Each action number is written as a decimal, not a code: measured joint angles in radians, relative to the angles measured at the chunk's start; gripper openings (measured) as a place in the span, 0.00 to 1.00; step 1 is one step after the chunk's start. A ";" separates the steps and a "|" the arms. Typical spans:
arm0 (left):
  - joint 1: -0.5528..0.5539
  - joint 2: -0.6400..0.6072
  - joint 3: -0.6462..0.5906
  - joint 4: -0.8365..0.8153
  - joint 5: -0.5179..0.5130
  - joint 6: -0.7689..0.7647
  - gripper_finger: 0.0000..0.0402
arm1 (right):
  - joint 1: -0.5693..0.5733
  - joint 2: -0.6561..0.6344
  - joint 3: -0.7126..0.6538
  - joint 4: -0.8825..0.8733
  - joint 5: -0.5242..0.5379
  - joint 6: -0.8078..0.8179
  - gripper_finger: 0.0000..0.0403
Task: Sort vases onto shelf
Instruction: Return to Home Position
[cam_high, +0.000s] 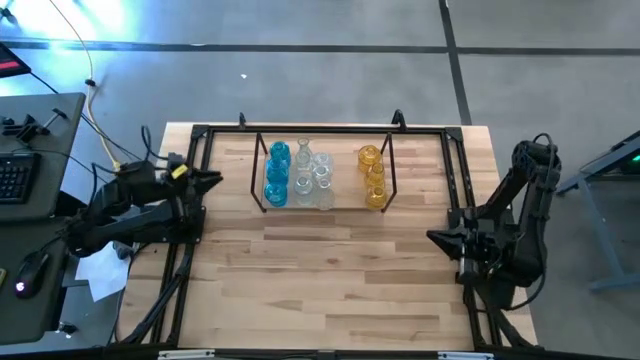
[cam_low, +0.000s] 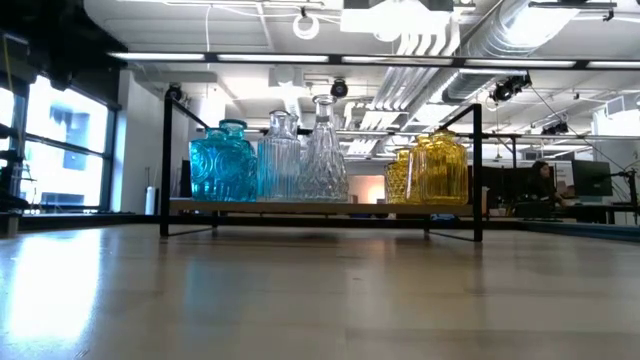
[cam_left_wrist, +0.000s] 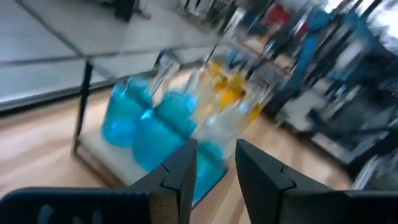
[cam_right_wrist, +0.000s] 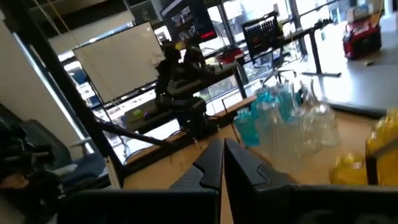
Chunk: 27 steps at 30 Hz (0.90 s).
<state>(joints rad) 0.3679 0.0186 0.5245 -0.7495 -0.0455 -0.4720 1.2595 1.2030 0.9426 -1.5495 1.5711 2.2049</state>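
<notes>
Glass is the whole worry here. The rounded blue translucent glass vases (cam_high: 277, 172), the tall clear ribbed glass vases (cam_high: 313, 175) and the amber-yellow glass vases (cam_high: 373, 176) all stand inside the low black-rod shelf with a light wood floor (cam_high: 346, 185). Blue is at its left end, clear in the middle and amber at its right end, with a bare strip between clear and amber. No vase is out on the pale wooden table (cam_high: 330, 280), so the sorting looks finished, and what remains is getting the arms clear.

The left gripper (cam_high: 212, 180) is the one to watch. It hangs at the table's left edge, just beside the shelf's left end, pointing at the blue vases, its fingers (cam_left_wrist: 180, 168) apart with nothing between them. A swing toward the shelf instead of away would strike the corner rod or the nearest blue vase. The blue and clear vases stand touching or nearly so, so one knock would likely run along the row. The narrow-necked clear ones look the readiest to topple. The rod shelf itself looks light and might slide if clipped.

The right gripper (cam_high: 437, 238) rests at the table's right edge, well apart from the shelf, fingers closed together on nothing. Its risk is smaller: catching the black frame (cam_high: 458, 180) edging the table as it folds
</notes>
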 joint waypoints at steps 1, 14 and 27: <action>0.000 0.002 -0.002 0.032 0.003 -0.011 0.25 | 0.000 0.000 -0.027 0.014 0.000 0.032 0.00; -0.001 0.004 -0.005 0.022 0.044 -0.174 0.25 | -0.027 -0.060 -0.276 0.351 0.000 0.169 0.00; -0.001 0.004 -0.005 0.071 0.070 -0.443 0.25 | -0.009 -0.059 0.259 0.493 -0.316 -0.340 0.00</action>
<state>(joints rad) 0.3672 0.0223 0.5190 -0.6786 0.0246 -0.9146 1.2507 1.1439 1.2019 -1.0569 1.2553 1.8645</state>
